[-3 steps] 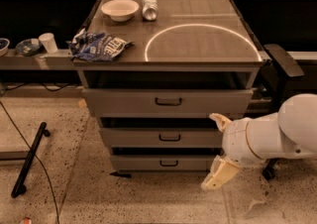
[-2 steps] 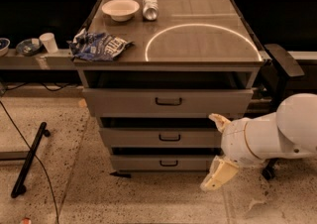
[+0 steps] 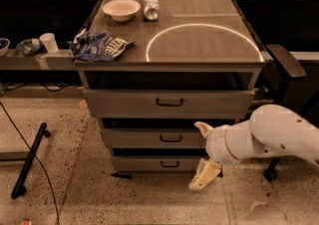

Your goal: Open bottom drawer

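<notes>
While gripper gapes, bottom drawer lies just left.

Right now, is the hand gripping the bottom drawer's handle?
No, the hand sits open to the right of the bottom drawer, clear of its loop handle.

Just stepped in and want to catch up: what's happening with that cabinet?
A one-armed robot is set to open the bottom drawer of the grey cabinet. Its hand hovers open by the drawer's right end, right of the small loop handle, gripping nothing. A bowl, a can and a snack bag sit on top.
</notes>
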`<state>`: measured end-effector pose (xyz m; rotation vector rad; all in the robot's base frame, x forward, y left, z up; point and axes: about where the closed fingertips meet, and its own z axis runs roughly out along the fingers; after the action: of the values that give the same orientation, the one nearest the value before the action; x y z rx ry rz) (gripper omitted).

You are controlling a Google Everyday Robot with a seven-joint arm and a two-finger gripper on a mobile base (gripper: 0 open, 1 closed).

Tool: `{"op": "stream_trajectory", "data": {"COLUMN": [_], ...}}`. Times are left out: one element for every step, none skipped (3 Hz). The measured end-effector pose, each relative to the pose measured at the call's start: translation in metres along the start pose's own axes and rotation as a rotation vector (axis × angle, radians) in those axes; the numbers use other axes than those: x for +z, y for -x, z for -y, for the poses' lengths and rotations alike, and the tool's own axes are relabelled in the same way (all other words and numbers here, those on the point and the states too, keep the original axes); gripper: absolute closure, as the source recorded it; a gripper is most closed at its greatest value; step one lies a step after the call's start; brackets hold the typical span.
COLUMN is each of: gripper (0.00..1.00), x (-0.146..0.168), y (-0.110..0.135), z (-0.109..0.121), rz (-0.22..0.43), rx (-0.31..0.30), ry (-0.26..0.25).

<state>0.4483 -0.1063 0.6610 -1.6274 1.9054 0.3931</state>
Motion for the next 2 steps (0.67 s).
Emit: {"op": "stream_trajectory", "data": {"gripper": [0.00,0.00], "x": [0.059,0.082], "y": [-0.016,-0.029], "z": [0.006,0.003], "rz": [0.097,0.192], "rx": [-0.007,0.015], "ry": [0.052,0.068]}}
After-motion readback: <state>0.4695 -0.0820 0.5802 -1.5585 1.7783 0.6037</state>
